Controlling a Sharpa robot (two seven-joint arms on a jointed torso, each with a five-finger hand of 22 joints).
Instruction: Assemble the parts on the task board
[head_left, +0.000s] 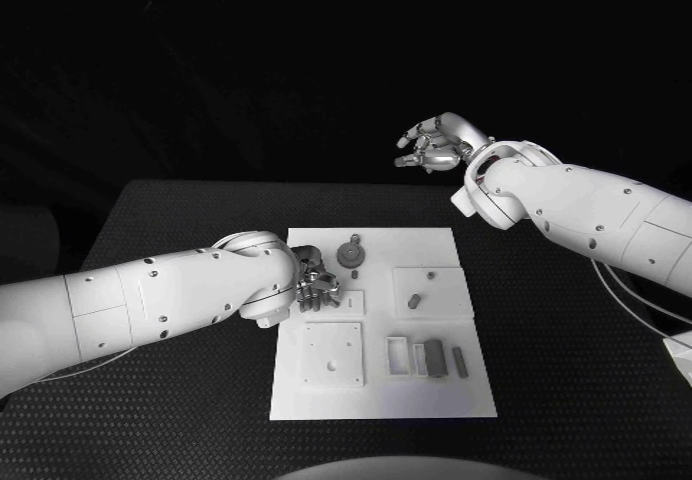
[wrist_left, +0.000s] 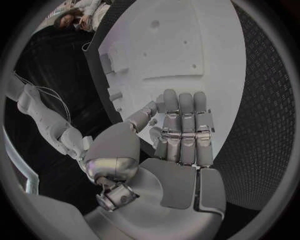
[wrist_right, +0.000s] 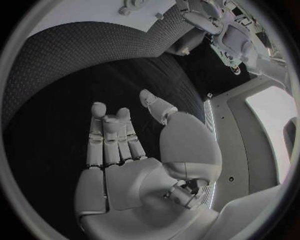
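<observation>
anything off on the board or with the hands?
Nothing stands out. The task board lies square on the table, grey parts sit tidily. Left hand hovers over the board, holding a small grey part; right hand is raised beyond the table, empty.

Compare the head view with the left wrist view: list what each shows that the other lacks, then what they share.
Head view alone: the right hand raised beyond the table's far edge, holding nothing, and the grey parts lying spread out on the task board.
Left wrist view alone: the left hand's palm side, its fingers extended together, a small grey part between thumb and index finger.
Both: the left hand over the white task board and the black table.
</observation>
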